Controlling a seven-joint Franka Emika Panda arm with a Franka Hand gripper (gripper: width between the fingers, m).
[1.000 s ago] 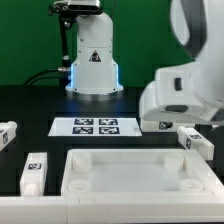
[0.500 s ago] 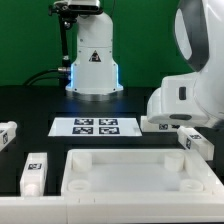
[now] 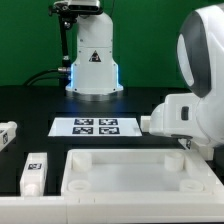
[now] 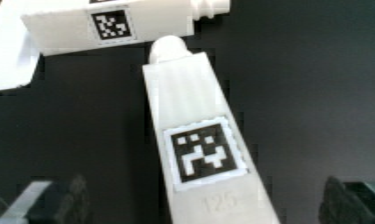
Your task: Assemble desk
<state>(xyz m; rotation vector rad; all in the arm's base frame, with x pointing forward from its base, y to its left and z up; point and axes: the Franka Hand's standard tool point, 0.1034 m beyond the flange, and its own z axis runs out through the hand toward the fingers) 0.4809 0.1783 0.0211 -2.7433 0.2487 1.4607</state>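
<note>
The white rimmed tabletop (image 3: 130, 156) lies at the front of the black table. Two tagged white legs lie off its left end in the exterior view: one (image 3: 6, 135) farther back, one (image 3: 34, 172) nearer. In the wrist view my gripper (image 4: 205, 200) is open. Its dark fingers (image 4: 51, 200) stand on either side of a third leg (image 4: 198, 120), which lies flat with its tag up. A fourth leg (image 4: 113, 25) lies just beyond it. In the exterior view my arm's white body (image 3: 190, 115) hides the gripper and part of these two legs.
The marker board (image 3: 95, 126) lies behind the tabletop. The white robot base (image 3: 92, 65) stands at the back in front of a green wall. A white edge (image 4: 6, 60) shows beside the fourth leg; I cannot tell what it is.
My arm has moved toward the exterior view's right and lower. The leg that showed at the tabletop's right end is now partly hidden behind it.
</note>
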